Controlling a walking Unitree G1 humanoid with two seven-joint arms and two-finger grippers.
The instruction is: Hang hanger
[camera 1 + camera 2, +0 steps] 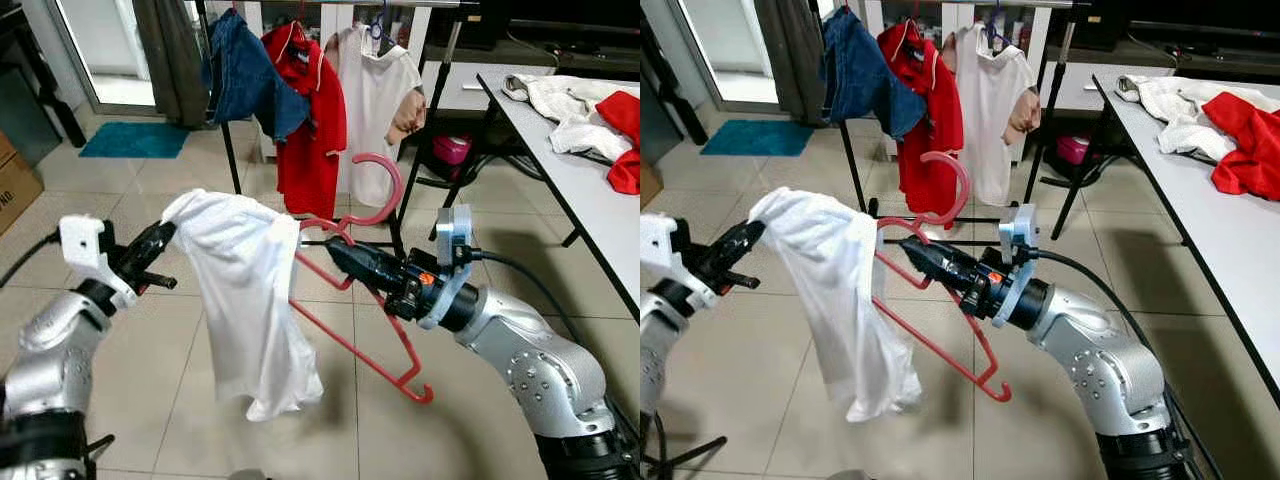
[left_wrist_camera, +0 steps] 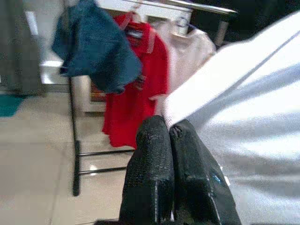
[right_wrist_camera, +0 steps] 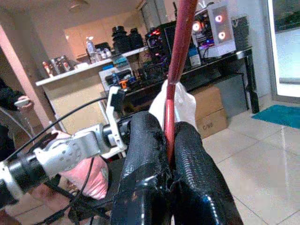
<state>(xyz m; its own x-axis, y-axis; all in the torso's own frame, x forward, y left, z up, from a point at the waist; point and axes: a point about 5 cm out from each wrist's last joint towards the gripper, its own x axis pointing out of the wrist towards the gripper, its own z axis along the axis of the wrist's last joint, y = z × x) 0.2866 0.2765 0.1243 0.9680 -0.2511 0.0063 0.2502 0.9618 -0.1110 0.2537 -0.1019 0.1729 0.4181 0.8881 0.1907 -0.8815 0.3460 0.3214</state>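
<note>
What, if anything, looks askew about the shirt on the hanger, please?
The white shirt sits lopsided on the red hanger: it is bunched on the end toward the left pincer, which pinches its edge, while the hanger's other arm is bare and slopes down. The right pincer grips the hanger near its hook.

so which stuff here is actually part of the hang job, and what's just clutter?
In play:
- red hanger, pinched by right gripper
- white shirt on it, shoulder pinched by left gripper
- clothes rack

Clutter:
- clothes on table
- teal mat
- cardboard box
</note>
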